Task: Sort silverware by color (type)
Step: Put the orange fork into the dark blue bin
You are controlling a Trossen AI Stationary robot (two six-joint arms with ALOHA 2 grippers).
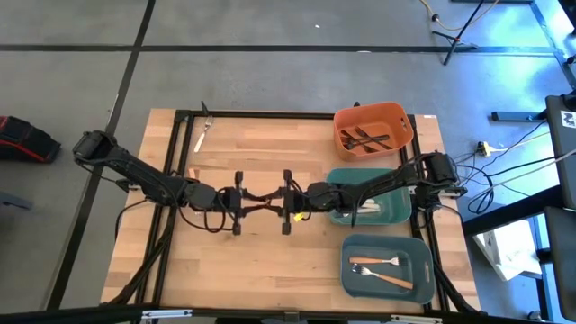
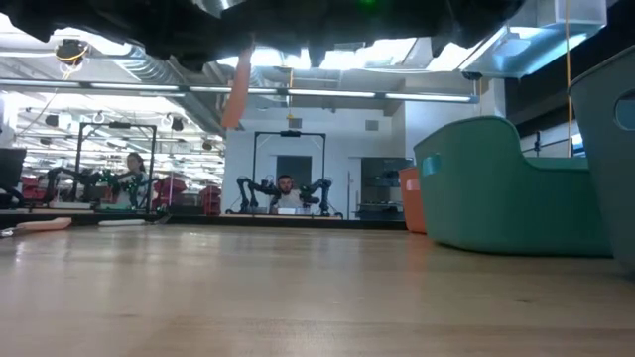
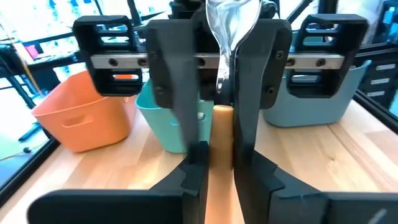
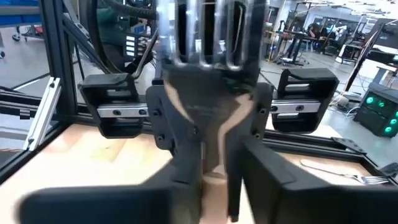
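An orange-handled fork [image 3: 222,124] is held upright between the left gripper [image 1: 236,203] and right gripper [image 1: 289,202], tines up and handle hanging down. Left fingers are clamped on the handle; the right appears closed around the neck.

Grey concrete floor [image 1: 270,81], black seam lines, bright ceiling strip lights [image 2: 298,91], white far wall [image 2: 382,169].
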